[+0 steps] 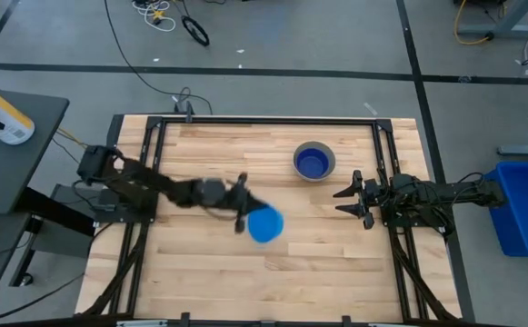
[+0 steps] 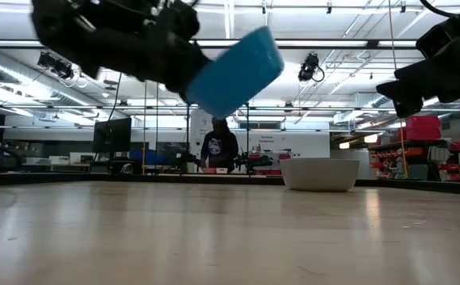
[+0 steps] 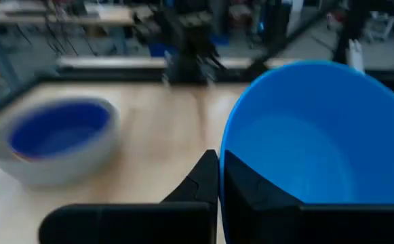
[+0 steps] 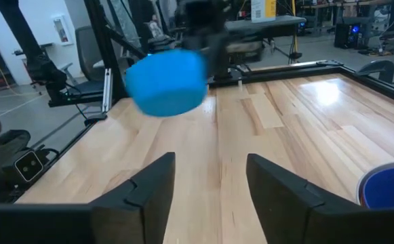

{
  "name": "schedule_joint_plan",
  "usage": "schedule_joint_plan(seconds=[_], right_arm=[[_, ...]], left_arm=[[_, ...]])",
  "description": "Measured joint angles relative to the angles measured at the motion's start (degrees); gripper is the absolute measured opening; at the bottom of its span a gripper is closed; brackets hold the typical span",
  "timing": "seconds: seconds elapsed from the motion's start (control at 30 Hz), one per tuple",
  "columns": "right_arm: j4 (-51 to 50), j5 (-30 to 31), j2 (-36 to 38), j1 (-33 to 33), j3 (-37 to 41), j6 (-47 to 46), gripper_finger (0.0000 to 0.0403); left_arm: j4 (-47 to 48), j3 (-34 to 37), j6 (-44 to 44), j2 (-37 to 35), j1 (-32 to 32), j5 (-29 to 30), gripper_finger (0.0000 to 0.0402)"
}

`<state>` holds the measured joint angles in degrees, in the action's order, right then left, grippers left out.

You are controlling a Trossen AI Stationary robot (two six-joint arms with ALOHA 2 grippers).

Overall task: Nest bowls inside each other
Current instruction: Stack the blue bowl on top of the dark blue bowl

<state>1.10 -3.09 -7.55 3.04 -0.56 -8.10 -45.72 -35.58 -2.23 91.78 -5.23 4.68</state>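
Left hand (image 1: 243,214) grips light blue bowl (image 1: 265,224) mid-worktop (image 1: 200,272); dark blue bowl (image 1: 312,163) nested in grey bowl (image 1: 327,172); right hand (image 1: 347,199) open nearby.

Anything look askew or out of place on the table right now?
Only the light blue bowl: it is off the table, tilted, pinched by its rim in the left gripper. The grey bowl sits upright with a dark blue bowl nested inside. The right gripper waits nearby, jaws open.

Tabletop (image 1: 273,272): pale wood planks, visible grain, smooth, soft sheen with light glare. Light blue bowl (image 1: 265,224): smooth plastic, matt outside, faint gloss inside. Grey bowl (image 1: 314,162): matt plastic shell; dark blue bowl (image 1: 312,163) within, smooth plastic. Claw fingers (image 4: 149,190): dark matt plastic. Table frame (image 1: 264,120): black metal.
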Motion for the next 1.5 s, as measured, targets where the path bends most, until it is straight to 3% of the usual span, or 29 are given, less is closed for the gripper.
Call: schedule_joint_plan(seconds=[0.23,0.53,0.7,0.9,1.07,1.5], right_arm=[[-0.01,0.02,-0.17,0.00,0.00,0.02,0.0185],[-0.02,0.05,-0.44,0.00,0.00,0.00,0.0198],[0.00,0.02,-0.44,-0.01,0.00,-0.02,0.0206],[-0.02,-0.02,-0.80,-0.01,0.00,-0.50,0.0215],[-0.02,-0.01,-1.92,0.01,0.00,-0.50,0.0221],[-0.02,-0.02,-2.99,0.01,0.00,-1.11,0.0204]], left_arm=[[-2.21,-8.99,2.65,8.33,12.51,-13.96,0.0006],[2.23,-30.19,2.75,23.93,20.40,-22.33,0.0006],[9.24,-43.10,2.20,31.03,22.86,-22.47,0.0006],[16.50,-52.81,-0.16,35.81,24.55,-21.73,0.0006],[20.26,-54.53,0.71,35.85,25.47,-17.39,0.0006],[26.07,-54.49,-2.94,35.89,27.48,-14.89,0.0006]])
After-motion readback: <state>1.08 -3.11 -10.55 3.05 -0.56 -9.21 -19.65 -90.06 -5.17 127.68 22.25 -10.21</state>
